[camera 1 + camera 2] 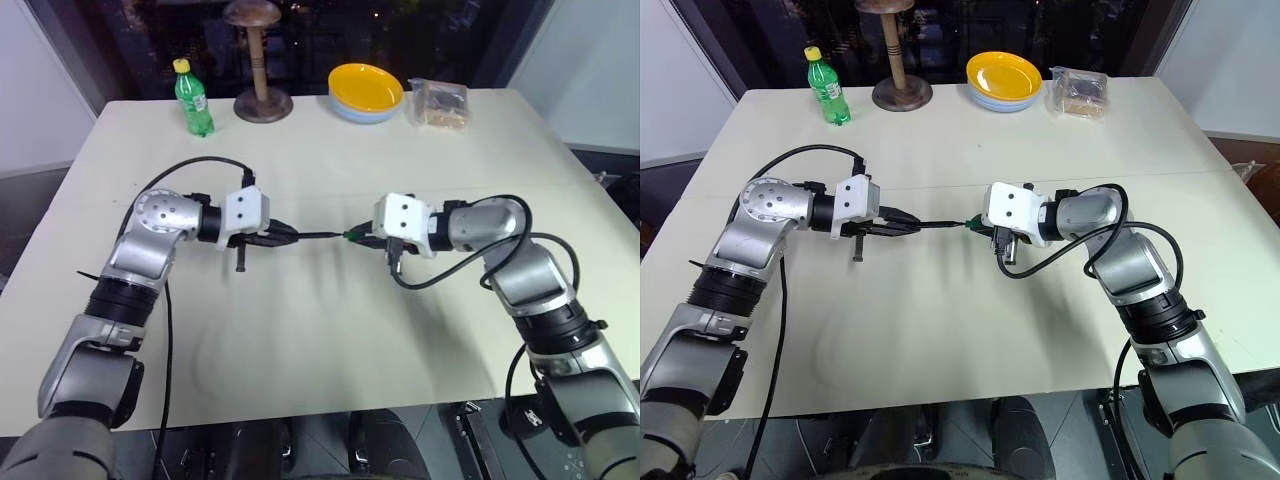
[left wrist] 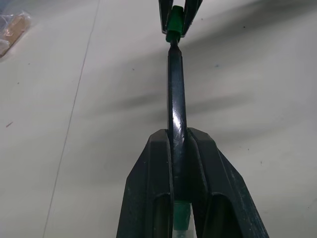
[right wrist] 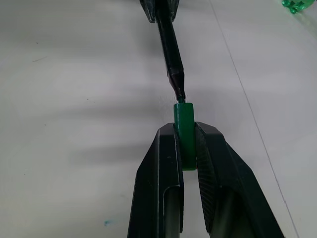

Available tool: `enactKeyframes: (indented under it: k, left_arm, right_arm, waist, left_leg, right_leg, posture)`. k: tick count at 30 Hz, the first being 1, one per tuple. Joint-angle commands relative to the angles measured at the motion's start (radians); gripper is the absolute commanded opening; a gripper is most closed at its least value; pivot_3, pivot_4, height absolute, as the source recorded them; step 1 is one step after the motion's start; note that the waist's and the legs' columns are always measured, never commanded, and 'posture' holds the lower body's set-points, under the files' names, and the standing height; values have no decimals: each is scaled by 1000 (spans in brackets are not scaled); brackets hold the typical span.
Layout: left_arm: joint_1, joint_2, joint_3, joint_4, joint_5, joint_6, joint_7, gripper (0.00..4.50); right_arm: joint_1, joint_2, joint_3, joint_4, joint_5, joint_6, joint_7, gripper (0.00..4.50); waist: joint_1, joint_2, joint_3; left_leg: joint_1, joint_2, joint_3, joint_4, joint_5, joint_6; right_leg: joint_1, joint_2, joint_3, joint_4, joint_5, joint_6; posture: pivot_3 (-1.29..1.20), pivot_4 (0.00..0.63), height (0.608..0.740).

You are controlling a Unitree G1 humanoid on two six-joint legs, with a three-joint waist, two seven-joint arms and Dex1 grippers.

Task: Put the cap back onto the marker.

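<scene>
**Cap mouth meets marker tip, both on one line above the tabletop**

Head views: the left tool (image 1: pixel 285 234) is clenched on the marker, a thin dark pencil-slim stick (image 1: pixel 318 236), which lies roughly level, its long axis running across the robot's front from the left tool towards the right one. The right tool (image 1: pixel 356 237) is clenched on the cap, a tiny bright green plastic cylinder (image 1: pixel 349 236), right at the marker's free end. Both are held in the air over the pale tabletop (image 1: pixel 330 340), about midway between the two arms; neither arm is clearly the nearer.

Left wrist view: the marker (image 2: pixel 176 99) runs straight out from between the two black fingers (image 2: pixel 148 188) to the green cap (image 2: pixel 174 27), with its narrow tip at the cap's mouth.

Right wrist view: the cap (image 3: pixel 184 134) sits upright between the fingers (image 3: pixel 158 178), open end facing away. The marker's thin nib (image 3: pixel 179 94) appears to be just entering that mouth, while the thicker barrel (image 3: pixel 168 44) behind it is outside. The marker slants a little off the cap's axis here.

As I read it, seating calls for a straight push along that shared line, once the slight slant is trimmed.
</scene>
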Motion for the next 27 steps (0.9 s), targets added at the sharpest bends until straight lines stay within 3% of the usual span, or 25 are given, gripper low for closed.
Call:
enactKeyframes:
  k: [1,27]
  left_arm:
    - [-17,-2,22,-28,-7,-8,7,0]
    - [-47,-5,3,28,40,-117,-8,0]
  right_arm:
    - [-17,10,-4,-43,21,1,-5,85]
    - [-76,31,61,-55,-17,-11,17,85]
  waist:
    - [0,0,0]
    - [0,0,0]
  left_leg:
    - [0,0,0,0,0,0]
    - [0,0,0,0,0,0]
  right_leg:
    - [0,0,0,0,0,0]
    - [0,0,0,0,0,0]
  posture:
    - [0,150,740]
    - [0,150,740]
